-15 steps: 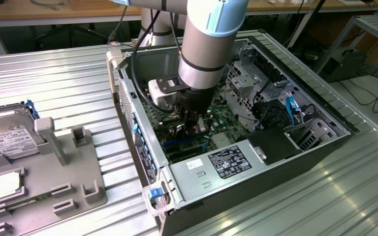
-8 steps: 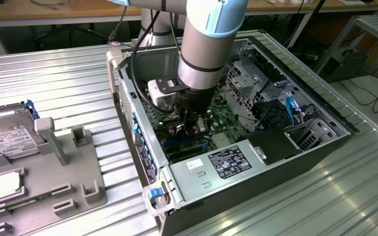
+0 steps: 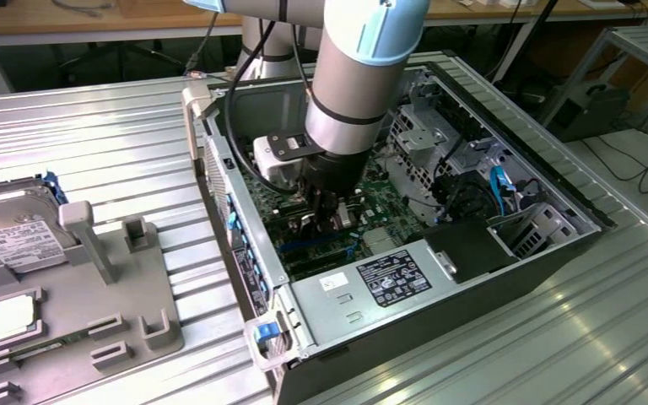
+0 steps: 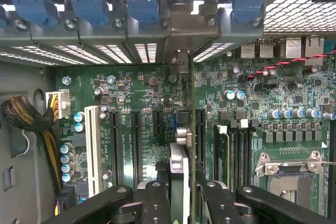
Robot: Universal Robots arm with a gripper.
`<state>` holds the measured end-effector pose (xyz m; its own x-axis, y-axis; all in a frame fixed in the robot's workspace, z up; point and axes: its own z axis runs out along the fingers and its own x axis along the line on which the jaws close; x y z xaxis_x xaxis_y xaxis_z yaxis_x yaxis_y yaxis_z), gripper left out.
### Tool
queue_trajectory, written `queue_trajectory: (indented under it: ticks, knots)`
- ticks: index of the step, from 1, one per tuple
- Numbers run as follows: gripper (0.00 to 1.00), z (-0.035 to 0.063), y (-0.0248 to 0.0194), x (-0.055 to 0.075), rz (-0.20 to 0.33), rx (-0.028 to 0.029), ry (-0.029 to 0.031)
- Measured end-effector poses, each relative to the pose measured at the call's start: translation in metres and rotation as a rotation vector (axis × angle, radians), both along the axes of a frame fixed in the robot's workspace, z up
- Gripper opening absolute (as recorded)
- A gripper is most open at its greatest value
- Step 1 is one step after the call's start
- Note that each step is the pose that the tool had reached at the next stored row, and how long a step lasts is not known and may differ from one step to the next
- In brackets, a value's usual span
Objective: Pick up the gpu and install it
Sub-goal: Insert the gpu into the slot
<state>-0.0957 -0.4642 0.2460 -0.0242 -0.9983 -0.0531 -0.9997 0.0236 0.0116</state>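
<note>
Setting: robotics lab, bench area.

Evidence:
- An opened desktop computer case [image 3: 347, 325] lies on a ribbed metal table [image 3: 110, 135].
- A robot arm [image 3: 358, 76] reaches down into the case. Its gripper [image 4: 184, 195] is clamped on the gpu [image 4: 179, 169] over the motherboard [image 4: 142, 93].
- Beside the case, toward the exterior view's left, a grey parts fixture [image 3: 132, 325] carries a hard drive [image 3: 14, 236].
- Behind the case are wooden workbenches [image 3: 132, 10].
- Loose cables [image 3: 639, 164] lie on the floor past the case, toward the exterior view's right.

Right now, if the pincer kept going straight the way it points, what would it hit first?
The pincer would likely meet the green motherboard, the gpu it grips touching first, near a black slot; depth is hard to judge.
</note>
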Motion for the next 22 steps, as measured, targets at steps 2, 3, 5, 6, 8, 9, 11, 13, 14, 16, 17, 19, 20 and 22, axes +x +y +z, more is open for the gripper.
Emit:
queue_trajectory:
  ticks: [2, 3, 5, 6, 8, 9, 11, 13, 14, 16, 17, 19, 20, 22]
  knots:
    - [0.28, -0.0001, 0.0, 0.0, 0.0, 0.0001, 0.0]
    - [0.28, -0.0001, 0.0, 0.0, 0.0, 0.0, 0.0]
    - [0.28, -0.0001, 0.0, 0.0, 0.0, 0.0001, 0.0]
    - [0.28, -0.0001, 0.0, 0.0, 0.0, 0.0001, 0.0]
    - [0.28, -0.0001, 0.0, 0.0, 0.0, 0.0001, 0.0]
    - [0.28, -0.0001, 0.0, 0.0, 0.0, 0.0001, 0.0]
    - [0.28, -0.0002, 0.0, 0.0, 0.0, 0.0001, -0.0001]
    - [0.28, -0.0001, 0.0, 0.0, 0.0, 0.0001, 0.0]
    - [0.28, -0.0002, 0.0, 0.0, 0.0, 0.0001, -0.0001]
    - [0.28, -0.0001, 0.0, 0.0, 0.0, 0.0017, 0.0]
    - [0.28, -0.0002, 0.0, 0.0, 0.0, 0.0022, -0.0001]
    - [0.28, -0.0001, 0.0, 0.0, 0.0, 0.0026, -0.0001]
    - [0.28, 0.0001, 0.0, 0.0, 0.0, 0.0028, -0.0002]
    - [0.28, 0.0036, 0.0, 0.0, 0.0, 0.0027, -0.0001]
